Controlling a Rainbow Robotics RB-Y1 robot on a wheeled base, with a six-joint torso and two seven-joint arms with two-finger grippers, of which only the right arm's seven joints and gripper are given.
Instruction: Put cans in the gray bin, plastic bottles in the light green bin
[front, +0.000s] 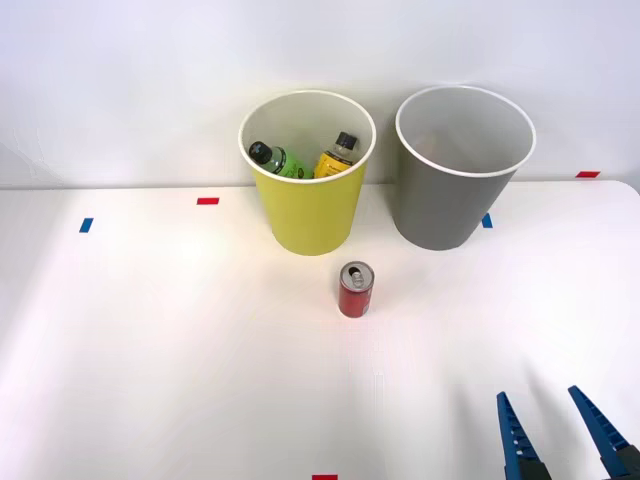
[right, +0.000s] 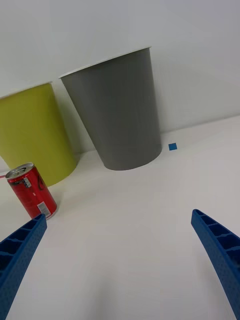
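One red can (front: 356, 289) stands upright on the counter (front: 150, 350), just before the light green bin (front: 308, 215), which holds both bottles (front: 278, 160). My right pincer (front: 558, 430) hangs spread and empty, well apart from it. Best approach: straddle the can mid-height, then lift clear of the gray bin (front: 455, 200) rim. Gray bin's floor hidden.
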